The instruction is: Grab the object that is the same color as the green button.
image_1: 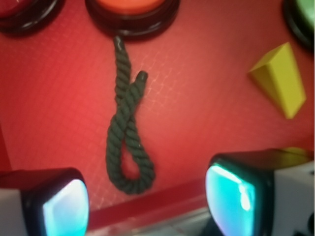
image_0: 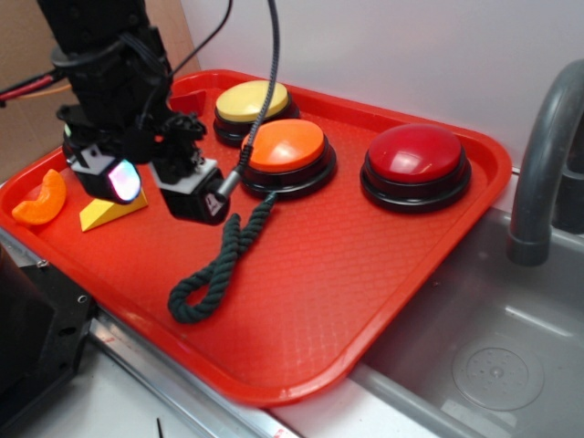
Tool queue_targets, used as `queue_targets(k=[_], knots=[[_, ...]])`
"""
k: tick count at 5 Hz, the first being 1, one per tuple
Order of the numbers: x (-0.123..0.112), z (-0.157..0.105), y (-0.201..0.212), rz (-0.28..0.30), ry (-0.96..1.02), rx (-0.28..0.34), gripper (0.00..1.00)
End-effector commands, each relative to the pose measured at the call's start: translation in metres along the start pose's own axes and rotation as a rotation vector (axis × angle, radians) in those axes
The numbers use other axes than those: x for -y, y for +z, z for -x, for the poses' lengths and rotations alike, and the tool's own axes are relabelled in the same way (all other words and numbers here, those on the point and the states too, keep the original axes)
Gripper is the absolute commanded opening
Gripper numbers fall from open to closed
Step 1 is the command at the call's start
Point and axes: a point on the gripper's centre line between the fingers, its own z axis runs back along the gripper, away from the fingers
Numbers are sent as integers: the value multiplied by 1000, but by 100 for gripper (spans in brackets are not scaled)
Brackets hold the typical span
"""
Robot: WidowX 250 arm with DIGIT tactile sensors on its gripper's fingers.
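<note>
Hovering with its fingers spread wide and empty above the red tray (image_0: pixel 438 265), the gripper (image_0: pixel 160 187) seems lined up for the dark green rope (image_1: pixel 127 132), which lies flat with its loop toward the tray's near rim and its tail touching the orange button (image_0: pixel 288 146).

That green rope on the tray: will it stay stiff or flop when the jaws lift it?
The rope is twisted cord lying in a crossed loop, so it will probably sag and dangle from wherever it is pinched. It looks light. Its rough strands should grip well. The gripper hangs open above the loop end.
</note>
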Motion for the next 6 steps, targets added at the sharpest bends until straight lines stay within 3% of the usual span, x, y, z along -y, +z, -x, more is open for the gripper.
queue_targets(k=[1,2,3,4,6], knots=[[25,-25,-39,73,80,10,100],[33,-29,-61,27,64,-25,100],[21,-27,-75,2,78,-58,100],[15,-28,-69,14,47,-46,0],[17,-30,-50,21,-88,-46,0]])
